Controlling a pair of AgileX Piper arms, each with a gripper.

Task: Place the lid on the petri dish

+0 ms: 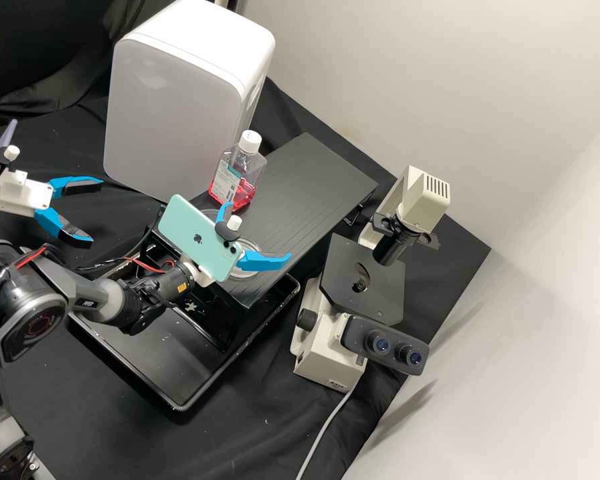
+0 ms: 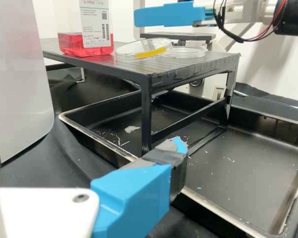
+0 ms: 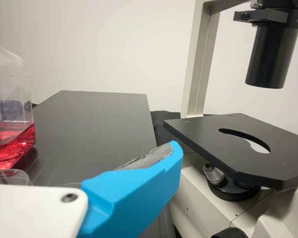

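Lying flat on the shelf (image 1: 313, 180), lid (image 2: 186, 51) beside petri dish (image 2: 141, 48), right pincer (image 1: 259, 231) spread above, left pincer (image 1: 95, 208) spread

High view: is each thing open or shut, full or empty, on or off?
Bottle: upright, capped, red liquid low down.
Dish: uncovered, on the shelf.
Lid: off, beside the dish.
Left gripper: open, holding nothing.
Right gripper: open, above dish and lid.
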